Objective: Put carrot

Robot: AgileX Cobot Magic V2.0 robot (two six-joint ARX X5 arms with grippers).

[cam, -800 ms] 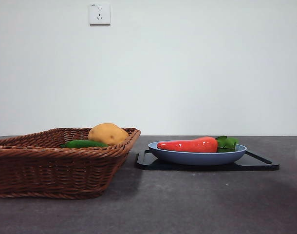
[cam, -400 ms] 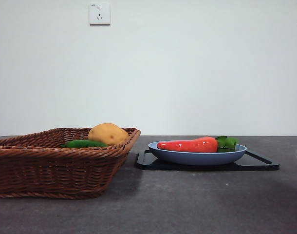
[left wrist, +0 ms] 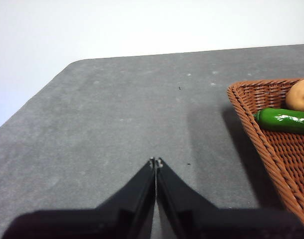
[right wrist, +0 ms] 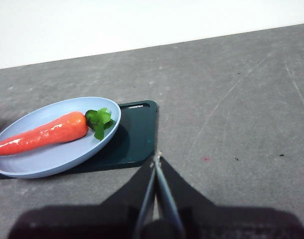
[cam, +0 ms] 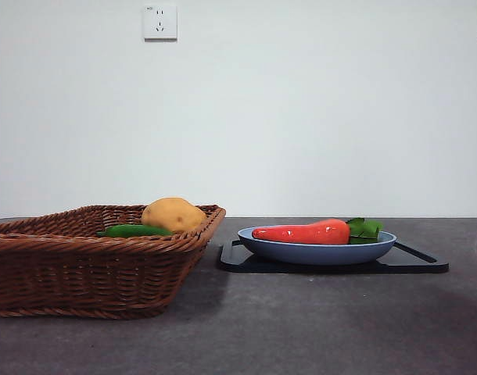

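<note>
I see a woven wicker basket (cam: pixel 90 262) holding a matte potato (cam: pixel 173 214) and a slim green vegetable (cam: pixel 135 230). The glossy, tapered carrot (right wrist: pixel 42 134) lies in a smooth blue plate (right wrist: pixel 52 159) on a dark tray (right wrist: pixel 137 134), near my right tool (right wrist: pixel 157 158), pinched closed and empty. My left tool (left wrist: pixel 155 162), likewise closed, hovers beside the basket.

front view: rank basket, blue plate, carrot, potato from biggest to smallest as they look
1. basket, by far the largest, though it also sits nearest the camera
2. blue plate
3. carrot, leaves included
4. potato, partly hidden by the basket rim, so its rank against the carrot is unsure
</note>
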